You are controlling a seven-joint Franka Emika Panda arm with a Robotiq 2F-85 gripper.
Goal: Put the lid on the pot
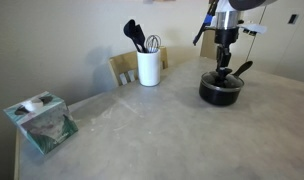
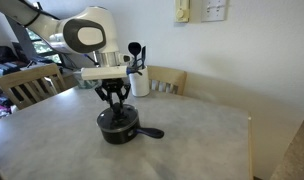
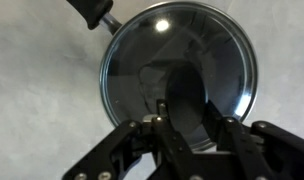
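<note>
The lid's point(image 3: 162, 55) black knob can be seen: in the wrist view it covers the centre of the glass, the gripper's jaws clenched there, apparently grasping the lid by that knob. The lid lies over the pot point(image 1: 220, 94), whose body is hidden beneath it in that view. Only the pot handle point(image 3: 90, 12) shows, cut off by the frame edge at 11 o'clock of the rim. Reflections blur the glass. The pot stands on a pale, mottled table point(image 1: 142, 135), with the white utensil holder point(image 1: 149, 68) at its 9 o'clock and a tissue box point(image 1: 42, 122) well apart at 8 o'clock. Plain walls stand behind. Counted: one pot, one lid, one utensil holder, one tissue box, two wooden chairs point(image 2: 27, 85), two wall plates point(image 2: 214, 8).
</note>
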